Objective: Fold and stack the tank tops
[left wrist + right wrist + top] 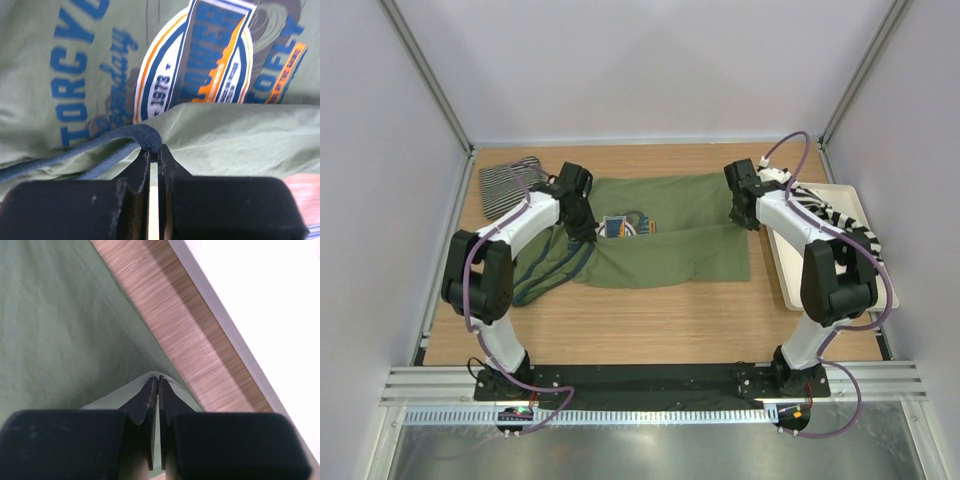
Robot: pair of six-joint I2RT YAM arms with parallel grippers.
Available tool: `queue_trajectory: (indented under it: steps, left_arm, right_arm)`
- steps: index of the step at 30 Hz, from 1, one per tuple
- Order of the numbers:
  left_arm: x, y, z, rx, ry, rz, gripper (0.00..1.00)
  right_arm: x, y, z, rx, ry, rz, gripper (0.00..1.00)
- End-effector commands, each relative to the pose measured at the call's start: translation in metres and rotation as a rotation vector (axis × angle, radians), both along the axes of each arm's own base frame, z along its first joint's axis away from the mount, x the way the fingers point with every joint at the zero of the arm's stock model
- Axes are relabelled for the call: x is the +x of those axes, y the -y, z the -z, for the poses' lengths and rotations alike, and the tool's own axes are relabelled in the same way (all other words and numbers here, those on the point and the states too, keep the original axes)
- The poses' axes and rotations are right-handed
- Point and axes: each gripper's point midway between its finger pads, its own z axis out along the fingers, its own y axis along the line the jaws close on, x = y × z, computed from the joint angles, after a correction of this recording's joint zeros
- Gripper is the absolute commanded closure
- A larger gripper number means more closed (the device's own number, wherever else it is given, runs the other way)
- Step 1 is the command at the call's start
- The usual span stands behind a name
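Left gripper (155,150) clamped on green top's (670,240) navy trim, right gripper (158,382) pinching its hem corner; top mid-table, looks mid-fold. Pinstripe top (510,185) far-left, broad-stripe top (835,215) on tray (788,282). Nothing stacked yet, so early.

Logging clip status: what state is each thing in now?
olive tank top: spread out, partly folded over its print
pinstriped tank top: lying far left, not held
broad-striped tank top: lying in cream tray
left end effector: shut on olive tank top
right end effector: shut on olive tank top
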Motion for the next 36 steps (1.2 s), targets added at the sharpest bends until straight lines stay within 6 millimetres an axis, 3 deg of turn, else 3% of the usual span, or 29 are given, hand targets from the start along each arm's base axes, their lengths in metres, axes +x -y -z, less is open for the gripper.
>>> queue_trajectory:
  steps: [1, 4, 6, 8, 10, 11, 12, 13, 18, 19, 22, 23, 25, 26, 27, 31, 36]
  left_arm:
    - [0.029, 0.000, -0.012, -0.003, 0.072, -0.012, 0.99]
    - [0.038, -0.005, -0.007, 0.008, 0.078, -0.025, 0.99]
    - [0.045, -0.007, -0.008, 0.002, 0.089, -0.035, 0.93]
    - [0.048, -0.011, -0.010, 0.003, 0.100, -0.044, 0.76]
    - [0.049, -0.013, -0.013, 0.007, 0.111, -0.044, 0.60]
    - [0.049, -0.015, -0.016, 0.010, 0.116, -0.045, 0.56]
    - [0.049, -0.015, -0.019, 0.010, 0.119, -0.045, 0.53]
    - [0.047, -0.017, -0.021, 0.015, 0.117, -0.040, 0.50]
    - [0.040, -0.019, -0.037, 0.007, 0.133, -0.044, 0.49]
    - [0.037, -0.019, -0.040, 0.000, 0.137, -0.045, 0.50]
    - [0.025, -0.012, -0.047, -0.071, 0.167, -0.041, 0.51]
    - [0.020, -0.012, -0.041, -0.084, 0.166, -0.052, 0.52]
    - [0.015, -0.017, -0.050, -0.092, 0.207, -0.069, 0.53]
    - [0.010, -0.021, -0.045, -0.083, 0.207, -0.081, 0.53]
    - [0.008, -0.028, -0.056, -0.081, 0.245, -0.103, 0.53]
    - [-0.006, -0.056, -0.059, -0.037, 0.281, -0.188, 0.50]
    - [-0.019, -0.078, -0.067, -0.132, 0.294, -0.255, 0.50]
  right_arm:
    - [0.023, 0.001, -0.016, -0.001, 0.071, 0.027, 0.87]
    - [0.030, 0.001, -0.018, 0.001, 0.078, 0.018, 0.71]
    - [0.030, -0.001, -0.026, 0.009, 0.086, 0.005, 0.64]
    - [0.024, -0.003, -0.026, 0.027, 0.086, -0.018, 0.63]
    - [0.015, -0.007, -0.036, 0.058, 0.116, -0.043, 0.49]
    - [0.004, -0.006, -0.027, 0.062, 0.101, -0.056, 0.48]
    - [-0.003, -0.009, -0.038, 0.084, 0.128, -0.077, 0.48]
    - [-0.016, -0.008, -0.027, 0.089, 0.101, -0.084, 0.48]
    - [-0.059, -0.017, -0.017, 0.183, 0.076, -0.145, 0.48]
    - [-0.071, -0.017, -0.007, 0.193, 0.052, -0.147, 0.48]
    - [-0.091, -0.017, 0.006, 0.223, 0.039, -0.140, 0.48]
    - [-0.093, -0.016, 0.008, 0.224, 0.043, -0.132, 0.48]
    - [-0.103, -0.015, 0.019, 0.230, 0.025, -0.126, 0.48]
    - [-0.104, -0.015, 0.021, 0.235, 0.028, -0.123, 0.48]
    - [-0.105, -0.016, 0.024, 0.236, 0.023, -0.124, 0.48]
    - [-0.106, -0.012, 0.037, 0.216, 0.012, -0.110, 0.47]
    - [-0.103, -0.014, 0.055, 0.221, -0.011, -0.092, 0.50]
